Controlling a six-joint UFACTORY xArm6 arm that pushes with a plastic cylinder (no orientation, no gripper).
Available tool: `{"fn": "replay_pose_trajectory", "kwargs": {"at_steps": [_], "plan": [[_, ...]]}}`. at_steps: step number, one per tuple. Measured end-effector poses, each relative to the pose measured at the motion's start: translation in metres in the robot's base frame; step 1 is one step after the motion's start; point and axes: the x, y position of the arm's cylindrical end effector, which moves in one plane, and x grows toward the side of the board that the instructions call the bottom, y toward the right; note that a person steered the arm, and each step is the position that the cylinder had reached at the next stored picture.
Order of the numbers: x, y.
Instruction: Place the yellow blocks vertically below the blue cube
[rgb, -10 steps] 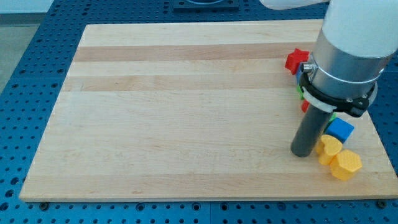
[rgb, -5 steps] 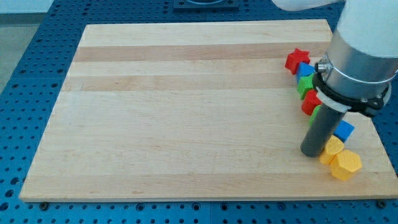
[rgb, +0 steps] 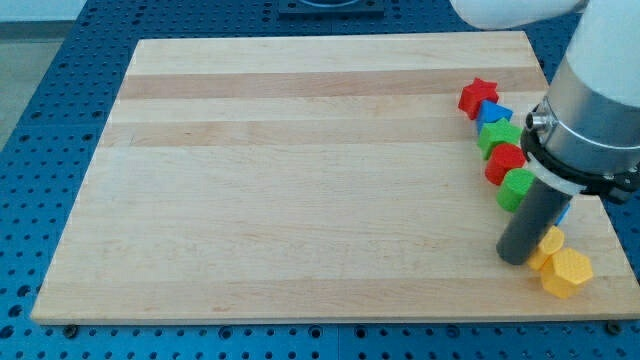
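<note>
Dark and matte, the straight rod ends in my tip (rgb: 517, 260), which has no jaws to open or close and grips nothing; it rests on the wooden board (rgb: 300, 180) near the view's lower right, its right side pressed against, or just beside, the nearer of two yellow blocks (rgb: 547, 243); that block is half hidden behind the rod, so actual contact cannot be confirmed. The second yellow block (rgb: 568, 273), a chunky faceted shape much like a hexagon, lies touching the first, further toward the view's bottom right. The blue cube (rgb: 562, 211) shows only as a sliver beside the rod, just above the yellow pair; most of it is covered by the arm. Up the board's right edge runs a tight column of glossy plastic pieces: a red star (rgb: 477, 96) at the top; a small blue block (rgb: 492, 111) of unclear shape below it; then a green block (rgb: 497, 136); a red block (rgb: 505, 162); and a rounded green block (rgb: 517, 187) just beside the rod's upper part. The board is pale wood with lengthwise grain bands and sits on a blue perforated table (rgb: 40, 110).
</note>
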Motion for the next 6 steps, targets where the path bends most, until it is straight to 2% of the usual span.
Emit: {"fn": "replay_pose_trajectory", "kwargs": {"at_steps": [6], "plan": [[0.001,0.022]]}}
